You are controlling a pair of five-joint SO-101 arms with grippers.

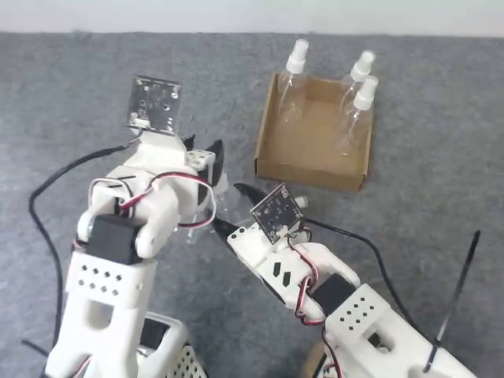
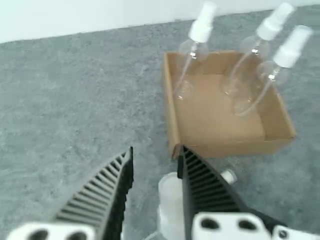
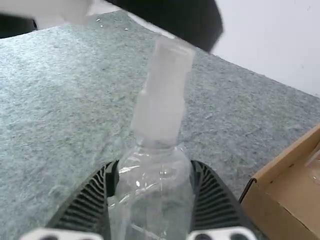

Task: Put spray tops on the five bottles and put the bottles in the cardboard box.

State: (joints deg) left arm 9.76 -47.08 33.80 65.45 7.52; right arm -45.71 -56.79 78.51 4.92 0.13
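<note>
The right claw [image 3: 152, 170] is closed on a bottle [image 3: 150, 205], with its two ribbed black fingers pressed against opposite sides of the round body. The bottle stands upright in that grip. It is clear plastic with bright glints on its shoulder. A frosted white spray top [image 3: 162, 95] sits on its neck and rises well past the right claw's fingertips.

The left claw [image 2: 156, 155] hangs over that spray top with its fingers moderately apart, the gap wider than the top. The top shows inside the gap, nearer one finger than the other, and it cannot be told whether it touches that finger. In the right wrist view, a black finger of the left claw sits just past the top's upper end.

The cardboard box [image 1: 311, 169] lies on the grey carpet [image 1: 94, 79] beyond the tips of both claws, near them but not touching. It is shallow and brown, with its open side up. Three clear bottles with white spray tops lean inside it, their heads poking over the rim farthest from the claws. The lone bottle [image 1: 293, 83] is in the far corner on the left claw's side. The rear bottle [image 1: 356, 79] and the front bottle [image 1: 358, 114] stand just beside each other in the other far corner.
</note>
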